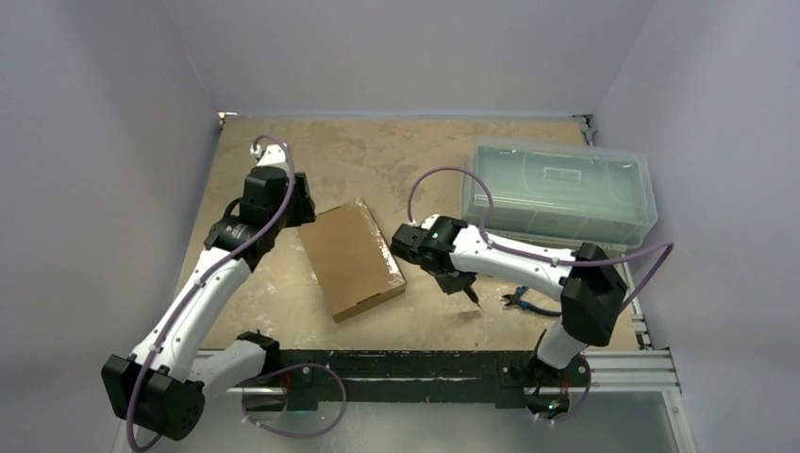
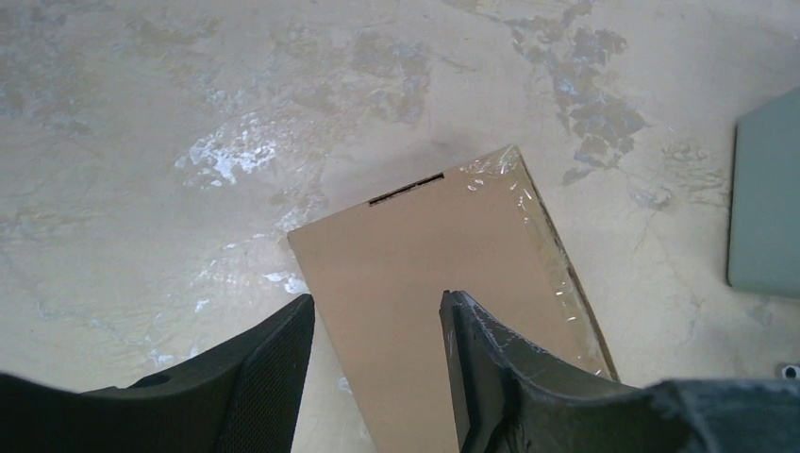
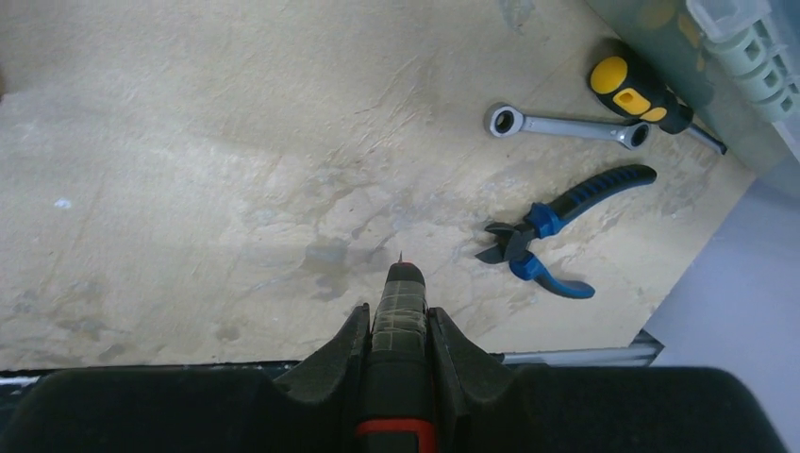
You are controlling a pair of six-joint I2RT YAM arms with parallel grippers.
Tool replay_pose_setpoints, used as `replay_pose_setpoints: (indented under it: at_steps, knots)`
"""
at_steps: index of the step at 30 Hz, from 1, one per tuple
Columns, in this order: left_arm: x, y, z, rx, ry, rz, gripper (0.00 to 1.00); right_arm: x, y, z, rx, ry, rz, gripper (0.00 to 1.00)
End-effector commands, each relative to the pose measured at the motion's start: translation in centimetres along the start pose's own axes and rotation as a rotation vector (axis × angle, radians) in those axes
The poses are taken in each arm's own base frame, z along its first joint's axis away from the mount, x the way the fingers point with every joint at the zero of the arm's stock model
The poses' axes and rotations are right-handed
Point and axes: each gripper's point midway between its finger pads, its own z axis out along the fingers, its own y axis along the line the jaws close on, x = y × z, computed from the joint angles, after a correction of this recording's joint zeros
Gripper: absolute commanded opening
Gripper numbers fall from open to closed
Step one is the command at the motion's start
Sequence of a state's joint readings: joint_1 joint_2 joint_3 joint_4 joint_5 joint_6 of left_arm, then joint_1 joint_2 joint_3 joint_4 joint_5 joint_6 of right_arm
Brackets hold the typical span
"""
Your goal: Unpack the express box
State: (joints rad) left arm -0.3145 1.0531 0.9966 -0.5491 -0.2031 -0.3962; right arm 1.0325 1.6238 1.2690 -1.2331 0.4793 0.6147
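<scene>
The box (image 1: 351, 260) lies closed and flat mid-worktop (image 1: 377, 160), its taped edge (image 2: 557, 274) facing 3 o'clock. The left end effector (image 2: 377, 311) hangs over its 11 o'clock end, about half open and holding nothing. The right end effector (image 3: 401, 316), at 3 o'clock of the box, is clamped on a pointed tool (image 3: 404, 283). Nothing seems to pin the box, so a push along the tape could slide or spin it. A steep or deep stroke could twist the tool in the grip or cut the contents.
</scene>
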Motion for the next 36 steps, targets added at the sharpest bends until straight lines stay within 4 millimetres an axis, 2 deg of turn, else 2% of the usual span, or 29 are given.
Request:
replay_pose_setpoints:
  at_steps: [1,6,7,8,12,15,22,24,28,34,36]
  knots:
    - [0.8,1.6,-0.4,-0.062,-0.012,-0.011,0.52,-1.7,-1.6,0.2,0.048,-0.025,0.017,0.06]
    - [3.4,3.5,-0.1,-0.178,0.035,-0.132,0.52,-4.8,-0.7,3.0,0.08,-0.101,0.086,0.06]
    - [3.8,3.7,-0.1,-0.195,0.048,-0.152,0.52,-5.5,-0.6,3.4,0.083,-0.116,0.037,0.16]
    - [4.4,3.5,-0.1,-0.189,0.071,-0.173,0.53,-6.1,-0.6,3.7,0.092,-0.134,-0.003,0.2]
    - [6.7,1.5,0.2,-0.086,0.161,-0.223,0.54,-8.2,-0.7,4.9,0.1,-0.197,0.031,0.3]
    - [7.8,0.6,0.4,-0.041,0.202,-0.241,0.54,-8.7,-0.7,5.8,0.1,-0.225,0.033,0.38]
    - [9.8,0.7,1.3,-0.067,0.283,-0.262,0.55,-9.6,-0.6,5.8,0.077,-0.295,0.03,0.46]
    - [9.9,0.8,1.4,-0.081,0.293,-0.251,0.55,-9.7,-1.1,5.1,0.082,-0.308,0.038,0.47]
    - [9.8,0.8,1.5,-0.082,0.295,-0.233,0.55,-11.5,-1.5,2.2,0.037,-0.389,0.088,0.48]
    - [11.5,0.8,2.1,-0.088,0.355,-0.235,0.55,-15.8,2.0,-3.3,-0.294,-0.6,0.173,0.53]
    - [11.9,0.9,2.4,-0.098,0.357,-0.238,0.55,-17.2,3.7,-5.2,-0.423,-0.662,0.183,0.58]
